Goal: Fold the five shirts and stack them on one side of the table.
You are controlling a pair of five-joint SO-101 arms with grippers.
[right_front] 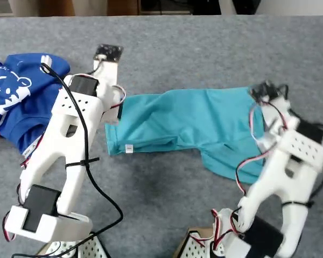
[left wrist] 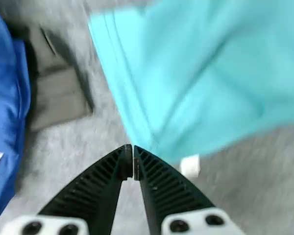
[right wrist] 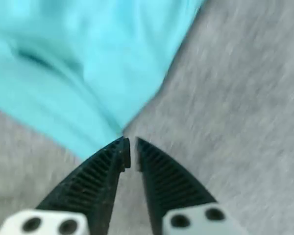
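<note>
The grey table (right_front: 204, 48) carries the teal shirt (right_front: 194, 121) at its middle, with a blue shirt (right_front: 21, 102) bunched at one side. The left tool (left wrist: 132, 161) and right tool (right wrist: 131, 149) are each closed, above opposite teal edges. Either thin pinch could slip and spoil the fold.

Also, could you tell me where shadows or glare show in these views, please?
High view: even light, no glare on the table; faint shade along folds of the teal shirt. Left wrist view: a dark patch, perhaps shadow, on the table beside the blue shirt. Right wrist view: shade in one teal fold.
</note>
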